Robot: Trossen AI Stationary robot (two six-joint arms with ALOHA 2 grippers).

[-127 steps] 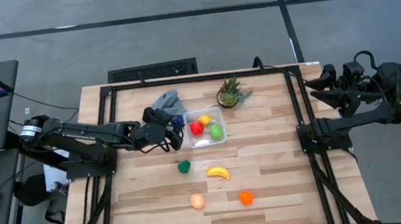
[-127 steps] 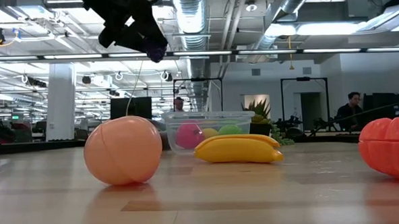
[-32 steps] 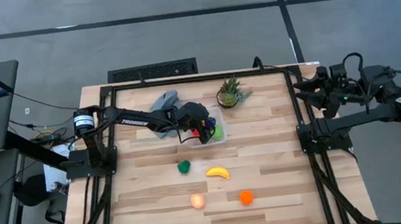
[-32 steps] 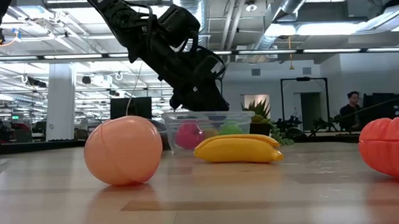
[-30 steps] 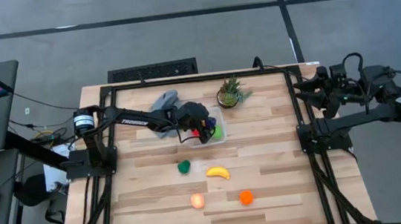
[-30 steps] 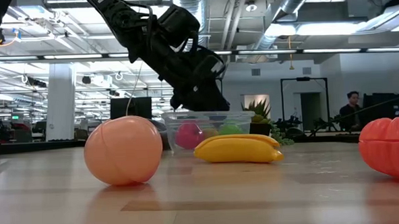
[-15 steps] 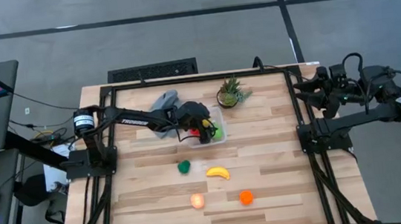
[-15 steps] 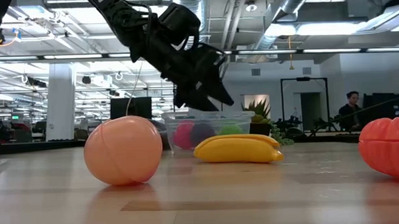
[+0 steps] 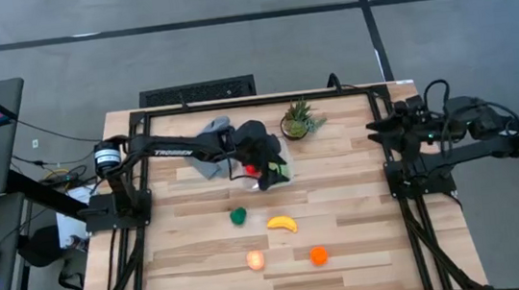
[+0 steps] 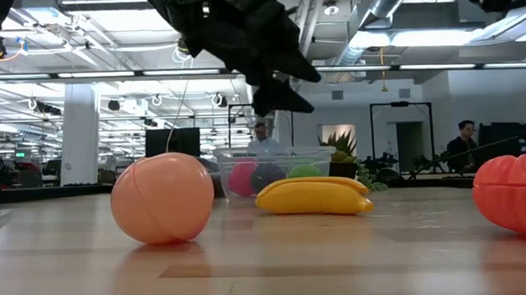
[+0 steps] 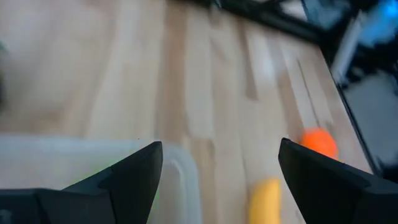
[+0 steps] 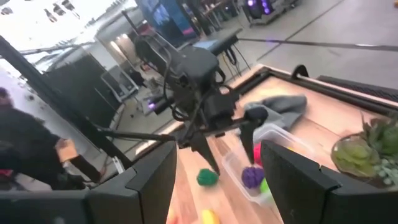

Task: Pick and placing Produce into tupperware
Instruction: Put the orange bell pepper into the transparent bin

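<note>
Though above tupperware [image 9: 277, 174], left fingers [image 10: 306, 74] spread

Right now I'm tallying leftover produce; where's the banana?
In the high view the banana lies on the table, just right of the dark green fruit and nearer than the tupperware.

The tupperware [image 9: 276, 167] sits on the surface [image 9: 355, 222] toward its back, with produce inside it. A cloth [image 9: 208, 134] lies just behind and left of it, a potted plant [image 9: 297, 120] just behind and right. The left pincer [image 9: 270, 177] hangs over the tupperware. In front lie a green piece [image 9: 238, 216], a banana [image 9: 282, 224], then a peach [image 9: 255, 258] and an orange [image 9: 318, 255] nearest the front edge. The right pincer [image 9: 376, 127] waits over the right edge.
</note>
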